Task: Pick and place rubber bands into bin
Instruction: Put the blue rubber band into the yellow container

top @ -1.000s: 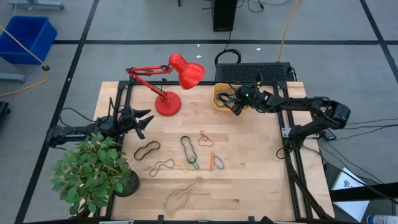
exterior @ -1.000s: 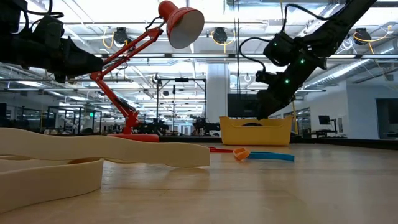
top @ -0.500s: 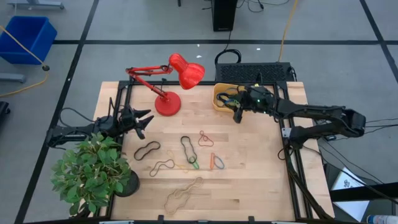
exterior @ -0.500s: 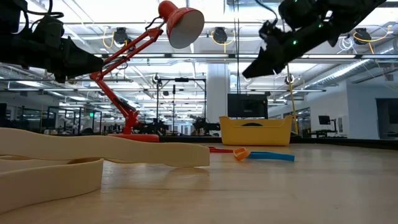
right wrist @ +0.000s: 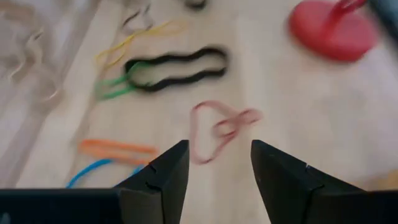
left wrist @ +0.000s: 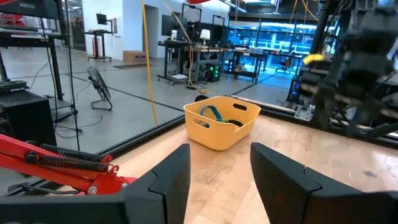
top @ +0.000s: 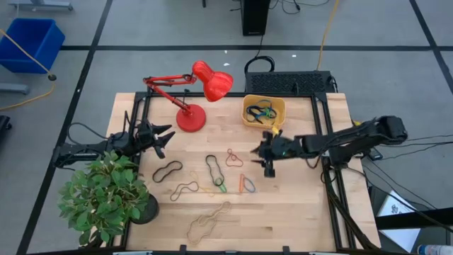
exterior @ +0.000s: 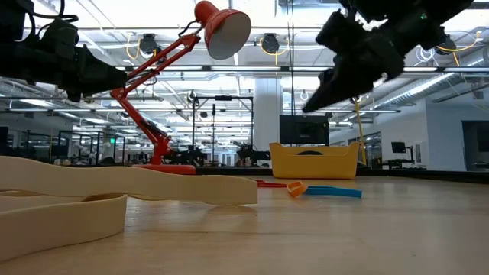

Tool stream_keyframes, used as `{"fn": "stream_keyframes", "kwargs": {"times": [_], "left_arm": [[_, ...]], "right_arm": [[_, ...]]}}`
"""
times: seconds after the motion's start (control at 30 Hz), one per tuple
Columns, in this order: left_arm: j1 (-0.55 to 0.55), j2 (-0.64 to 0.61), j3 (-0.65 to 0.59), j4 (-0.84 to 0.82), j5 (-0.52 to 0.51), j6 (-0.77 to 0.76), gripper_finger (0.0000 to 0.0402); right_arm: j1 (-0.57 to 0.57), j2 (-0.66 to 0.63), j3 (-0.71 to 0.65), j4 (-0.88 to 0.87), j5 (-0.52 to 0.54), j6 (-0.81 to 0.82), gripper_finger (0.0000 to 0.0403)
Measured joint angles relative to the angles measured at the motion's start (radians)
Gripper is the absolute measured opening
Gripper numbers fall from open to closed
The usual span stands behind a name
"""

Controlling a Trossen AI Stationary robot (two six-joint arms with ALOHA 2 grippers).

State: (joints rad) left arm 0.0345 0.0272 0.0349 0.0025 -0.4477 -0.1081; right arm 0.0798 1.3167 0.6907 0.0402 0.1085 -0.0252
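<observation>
The thin elastic rubber bands [top: 212, 170] lie scattered flat on the middle of the table, apart from the few that rest inside the small shallow orange-yellow plastic bin [top: 264, 112] at the far edge. In the high view, a red loop [top: 233, 157] lies nearest the right pincer [top: 268, 152], just beside it on the side toward the left arm. A long black band [top: 212, 168] with a green one [top: 221, 185] at its end lies a little farther off. An orange band and a blue band [top: 246, 184] lie together near the front of the pincer. Two more black loops [top: 168, 171] and a pile of tan bands [top: 207, 221] lie well apart from it, toward the front edge.

The right pincer hangs above the wood between the bin and the red loop. The right wrist view shows its two dark fingers [right wrist: 155, 180] spread apart with nothing between them; the red loop [right wrist: 219, 129] lies on the wood straight past them. The left pincer [top: 161, 136] waits near the left edge beside the red lamp base, its fingers [left wrist: 161, 180] likewise parted and empty.

The table [top: 297, 205] is light bare wood. It also carries a red articulated desk lamp [top: 191, 92] and a green potted plant [top: 106, 198]. Beyond it is grey floor with dark lines, a large blue container [top: 28, 42], and an open workshop hall with ceiling lights in the low view.
</observation>
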Motion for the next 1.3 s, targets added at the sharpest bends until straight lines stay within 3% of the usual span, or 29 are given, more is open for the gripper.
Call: {"fn": "stream_keyframes", "kwargs": {"times": [0.37,0.87,1.03,1.3], "left_arm": [[0.0,0.0,0.0,-0.001,0.0,0.0,0.0173],[0.0,0.0,0.0,-0.006,0.0,0.006,0.0173],[0.0,0.0,0.0,-0.006,0.0,0.006,0.0173],[0.0,0.0,0.0,-0.006,0.0,0.009,0.0173]], "right_arm": [[0.124,0.263,0.0,0.119,-0.001,0.107,0.0155],[0.221,0.419,0.002,0.192,0.055,0.252,0.0151],[0.219,0.427,0.003,0.178,0.059,0.253,0.0119],[0.218,0.429,0.003,0.157,0.063,0.25,0.0024]]}}
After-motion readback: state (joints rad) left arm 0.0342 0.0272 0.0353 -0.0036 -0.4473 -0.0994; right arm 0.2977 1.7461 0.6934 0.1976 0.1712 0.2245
